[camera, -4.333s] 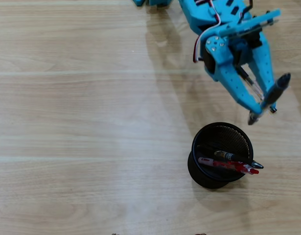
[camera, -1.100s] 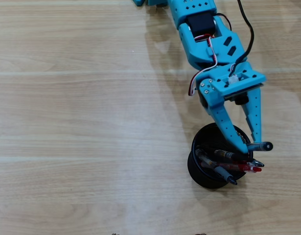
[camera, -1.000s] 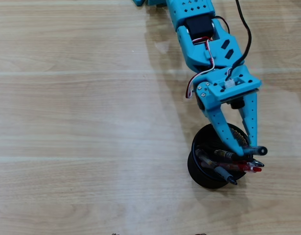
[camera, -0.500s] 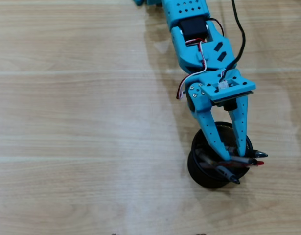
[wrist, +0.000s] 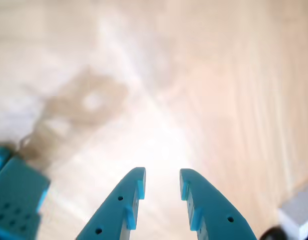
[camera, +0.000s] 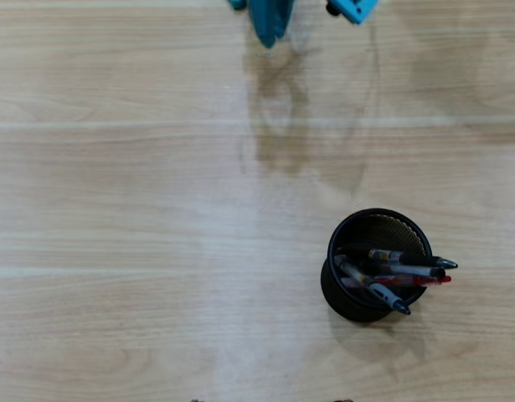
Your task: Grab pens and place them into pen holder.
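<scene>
Glossy wood-grain table (camera: 115,209), black mesh pen holder (camera: 345,297), matt blue plastic claw (wrist: 162,182)

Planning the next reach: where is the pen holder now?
In the overhead view, the pen holder stands lower right on the table, pens inside, far from the pincer at top.

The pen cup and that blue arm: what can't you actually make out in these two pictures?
- Arm: cut off by the overhead view's top edge; only blue tips show.
- Pens: lower ends hidden inside the black mesh pen holder; exact count unclear.
- Wrist view: blurred, glare on the wooden table; grey object cropped at the corner.
- Fingers: apart, holding nothing; bases cut off.
</scene>
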Controlling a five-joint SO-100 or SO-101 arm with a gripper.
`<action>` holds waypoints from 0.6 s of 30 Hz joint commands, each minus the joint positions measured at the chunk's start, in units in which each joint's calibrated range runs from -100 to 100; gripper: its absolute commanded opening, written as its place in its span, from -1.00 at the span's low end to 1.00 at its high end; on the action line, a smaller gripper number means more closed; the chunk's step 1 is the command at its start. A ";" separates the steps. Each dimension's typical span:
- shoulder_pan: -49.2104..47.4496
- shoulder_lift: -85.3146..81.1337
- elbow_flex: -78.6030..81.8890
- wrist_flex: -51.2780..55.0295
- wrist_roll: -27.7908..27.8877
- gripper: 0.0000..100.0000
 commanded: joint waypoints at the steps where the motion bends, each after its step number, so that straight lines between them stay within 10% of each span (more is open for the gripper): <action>1: 0.99 -28.23 21.57 1.90 0.43 -0.82; 6: 0.67 -60.26 45.20 -0.85 -4.38 -0.82; 18: 7.04 -60.26 68.47 -14.09 0.53 -0.83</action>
